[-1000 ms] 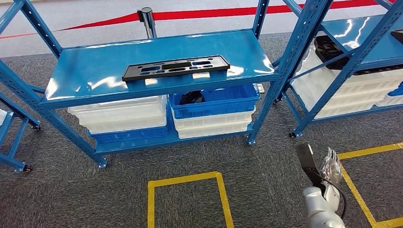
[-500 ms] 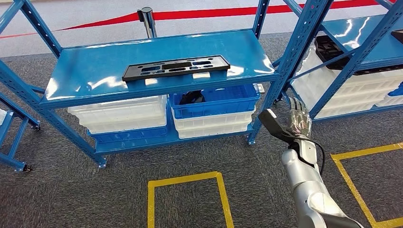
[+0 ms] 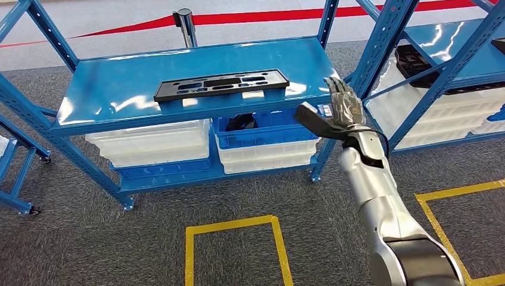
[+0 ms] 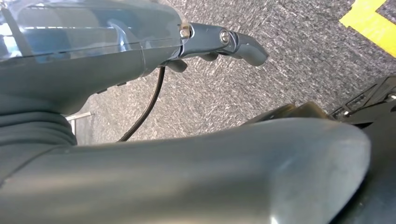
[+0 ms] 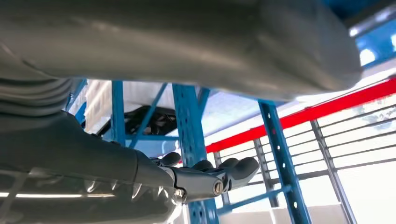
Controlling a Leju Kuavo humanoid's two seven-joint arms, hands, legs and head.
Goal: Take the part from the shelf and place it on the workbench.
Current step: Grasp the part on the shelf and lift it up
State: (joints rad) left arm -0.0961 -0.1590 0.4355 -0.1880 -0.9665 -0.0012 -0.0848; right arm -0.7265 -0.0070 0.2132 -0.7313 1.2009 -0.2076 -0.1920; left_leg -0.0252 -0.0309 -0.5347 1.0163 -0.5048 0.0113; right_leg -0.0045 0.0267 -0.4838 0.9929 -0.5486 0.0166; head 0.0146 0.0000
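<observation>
We're at the start of the job, as we read it; the part (image 3: 220, 84), a long flat black plastic panel w/ rectangular cut-outs, lies untouched on the top deck of the blue shelf (image 3: 113, 95), lengthwise along the deck, near the front edge, roughly mid-shelf; nothing grips it.

Our right hand (image 3: 333, 110) is raised in front of the shelf's right end, about level w/ the deck's front edge, fingers (image 3: 342, 95) spread and pointing forward, thumb out to the side toward the part; it holds nothing; the hand is apart from the part, w/ bare shelf between them. In the right wrist view the same hand (image 5: 205, 179) shows fingers loosely extended w/ blue uprights behind; no contact w/ anything.

Our left hand (image 4: 219, 44) hangs low over grey carpet; we see its thumb and its fingers, which are extended; nothing visible in it.

Below the deck: white crates (image 3: 152, 143) and a blue crate (image 3: 271, 128) stacked on the lower shelf; yellow floor tape (image 3: 235, 229) marks a square in front; a second blue rack (image 3: 452, 53) stands to the right.

Done so far: nothing of the task proper, judging by the part's place; approach only. Left to do: reach across to the part, grasp, lift clear of the shelf, carry to the workbench, set down; we see no workbench from here, so we'd expect a turn or walk too.
</observation>
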